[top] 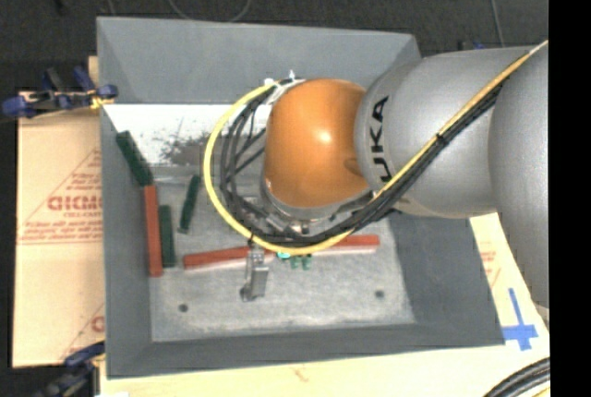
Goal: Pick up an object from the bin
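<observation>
Now, arm [443, 137] over red bar [214, 260]

Your arm [462, 137] comes in from the right of the camera view, its thick grey link angled down and leftward. The orange wrist cover [309, 141] faces up at you, black and yellow cables [222, 174] loop round its left side, and the gripper [254, 280] hangs below it, pointing down.

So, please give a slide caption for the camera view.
Arm's claw low over a long red stick in the grey bin.
</observation>
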`<state>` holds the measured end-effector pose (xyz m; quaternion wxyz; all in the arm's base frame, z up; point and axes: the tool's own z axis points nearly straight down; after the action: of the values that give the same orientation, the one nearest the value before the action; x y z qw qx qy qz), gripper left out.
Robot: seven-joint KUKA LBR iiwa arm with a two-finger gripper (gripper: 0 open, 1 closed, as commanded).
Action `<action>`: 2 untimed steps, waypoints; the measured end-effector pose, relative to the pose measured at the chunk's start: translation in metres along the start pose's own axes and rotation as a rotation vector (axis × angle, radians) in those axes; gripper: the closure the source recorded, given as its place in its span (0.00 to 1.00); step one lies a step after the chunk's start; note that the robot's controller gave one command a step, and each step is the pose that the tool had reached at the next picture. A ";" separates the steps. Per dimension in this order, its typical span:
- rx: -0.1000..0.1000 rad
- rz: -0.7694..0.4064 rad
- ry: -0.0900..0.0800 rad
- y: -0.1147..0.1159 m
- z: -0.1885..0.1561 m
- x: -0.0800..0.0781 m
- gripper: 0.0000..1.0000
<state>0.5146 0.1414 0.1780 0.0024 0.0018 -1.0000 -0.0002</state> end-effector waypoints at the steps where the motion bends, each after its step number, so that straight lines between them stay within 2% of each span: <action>1: 0.002 -0.023 -0.006 -0.015 0.111 -0.072 0.00; 2: -0.002 -0.019 -0.010 -0.013 0.106 -0.073 1.00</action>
<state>0.5869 0.1284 0.0714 -0.0028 0.0114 -0.9999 -0.0010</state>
